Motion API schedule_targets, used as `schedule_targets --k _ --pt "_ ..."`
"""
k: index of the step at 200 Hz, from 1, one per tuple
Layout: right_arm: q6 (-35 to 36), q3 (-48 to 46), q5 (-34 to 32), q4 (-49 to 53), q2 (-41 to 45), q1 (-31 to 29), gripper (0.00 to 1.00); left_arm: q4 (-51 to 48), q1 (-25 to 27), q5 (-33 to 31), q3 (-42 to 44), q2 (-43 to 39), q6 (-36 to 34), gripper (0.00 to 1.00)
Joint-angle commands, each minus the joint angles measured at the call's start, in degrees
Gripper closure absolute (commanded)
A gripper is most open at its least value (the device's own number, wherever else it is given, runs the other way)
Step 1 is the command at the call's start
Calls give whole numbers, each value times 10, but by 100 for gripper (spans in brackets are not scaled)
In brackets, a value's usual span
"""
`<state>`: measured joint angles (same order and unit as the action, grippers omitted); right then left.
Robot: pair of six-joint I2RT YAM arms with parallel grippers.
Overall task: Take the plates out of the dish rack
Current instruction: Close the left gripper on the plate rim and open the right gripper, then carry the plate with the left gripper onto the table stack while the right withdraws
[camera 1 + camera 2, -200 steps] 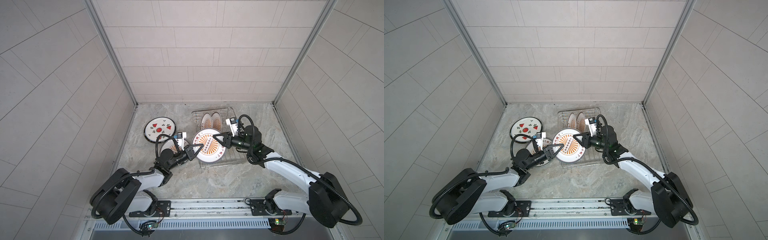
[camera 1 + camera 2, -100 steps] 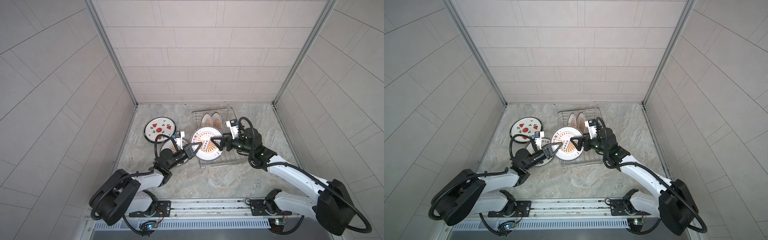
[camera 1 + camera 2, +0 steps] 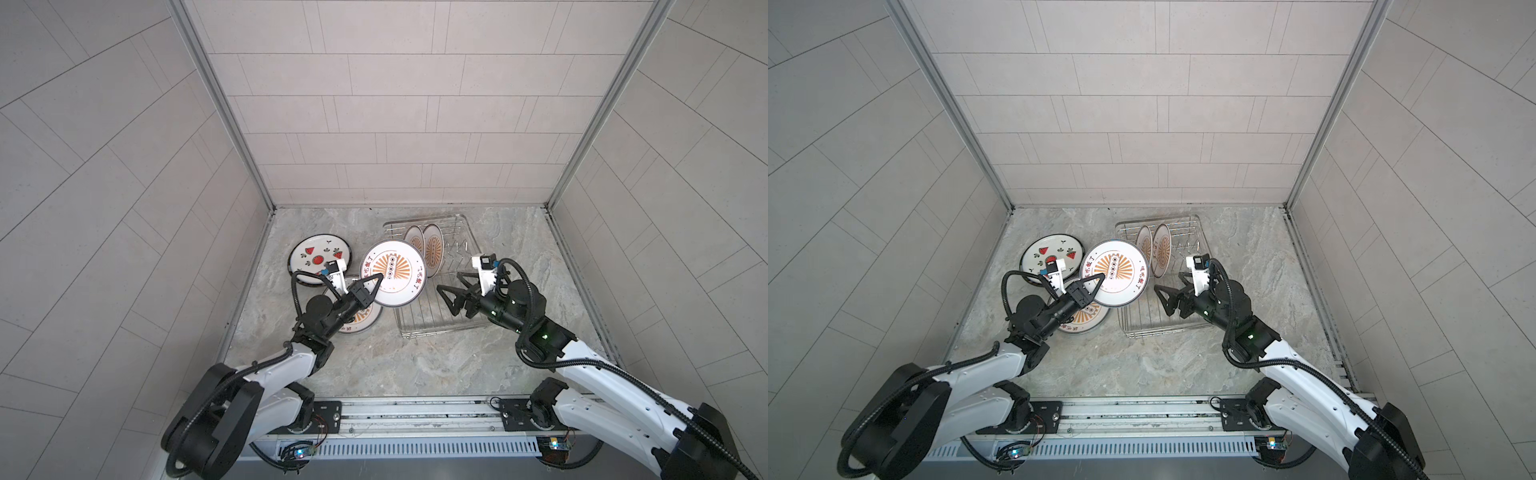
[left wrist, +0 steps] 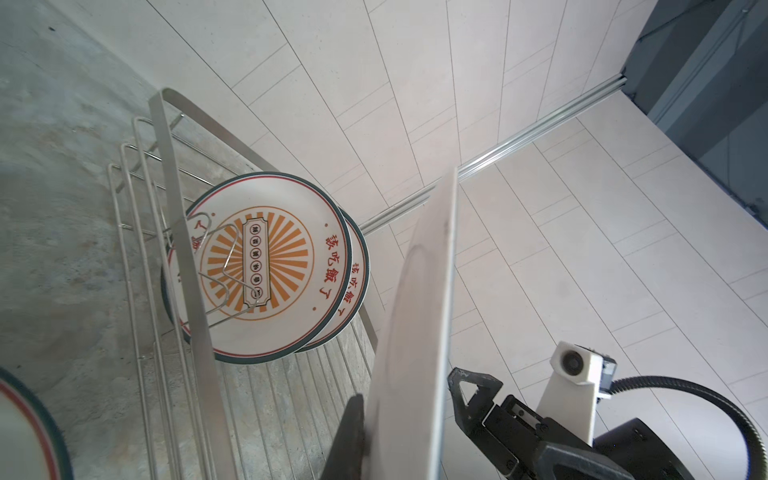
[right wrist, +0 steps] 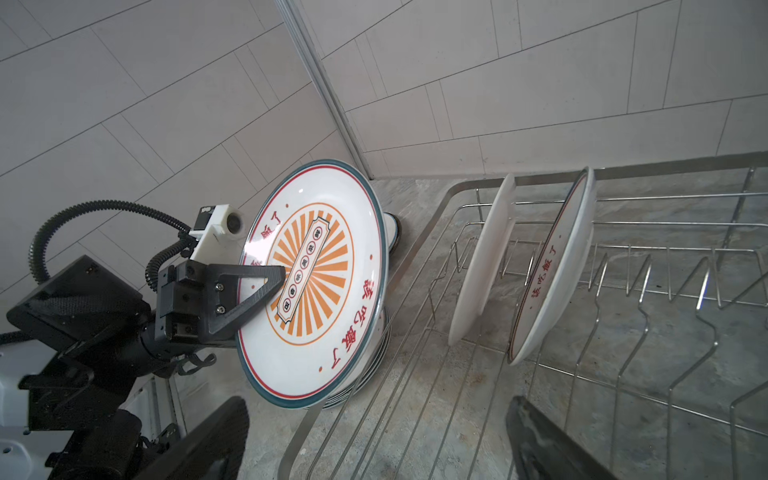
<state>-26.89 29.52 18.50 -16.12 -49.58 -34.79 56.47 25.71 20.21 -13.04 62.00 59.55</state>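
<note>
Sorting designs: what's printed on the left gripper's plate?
Plate: orange sunburst, red characters; best in right wrist view.

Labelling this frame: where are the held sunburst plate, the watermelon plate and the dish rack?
held sunburst plate [image 3: 392, 272], in a top view, on its printed centre.
watermelon plate [image 3: 316, 254], in a top view, on its white face.
dish rack [image 3: 419, 318], in a top view, on its bare floor bars.

The left gripper [image 4: 370, 415] pinches an edge-on plate [image 4: 419, 316] near two sunburst plates [image 4: 266, 266] standing in the dish rack [image 4: 168, 166].

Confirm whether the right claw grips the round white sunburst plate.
No, the right claw stands open and empty; the left claw holds the sunburst plate.
</note>
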Motion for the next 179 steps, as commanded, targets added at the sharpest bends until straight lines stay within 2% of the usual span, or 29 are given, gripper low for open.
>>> schedule_targets --k 1,20,93,126,179 --pt "39 11 -12 -4 -4 -23 3 -102 -5 -49 -17 -62 -24 100" --pt "66 30 -17 14 -28 -51 3 -192 -6 -86 -24 -115 -34 100" --pt "111 111 -45 42 -135 -131 4 -427 -16 -200 -26 -290 -37 99" --pt "114 146 -52 44 -187 -149 4 -479 -25 -212 -19 -319 -20 100" --pt "110 193 -51 46 -260 -158 5 -553 -43 -243 -19 -319 24 100"
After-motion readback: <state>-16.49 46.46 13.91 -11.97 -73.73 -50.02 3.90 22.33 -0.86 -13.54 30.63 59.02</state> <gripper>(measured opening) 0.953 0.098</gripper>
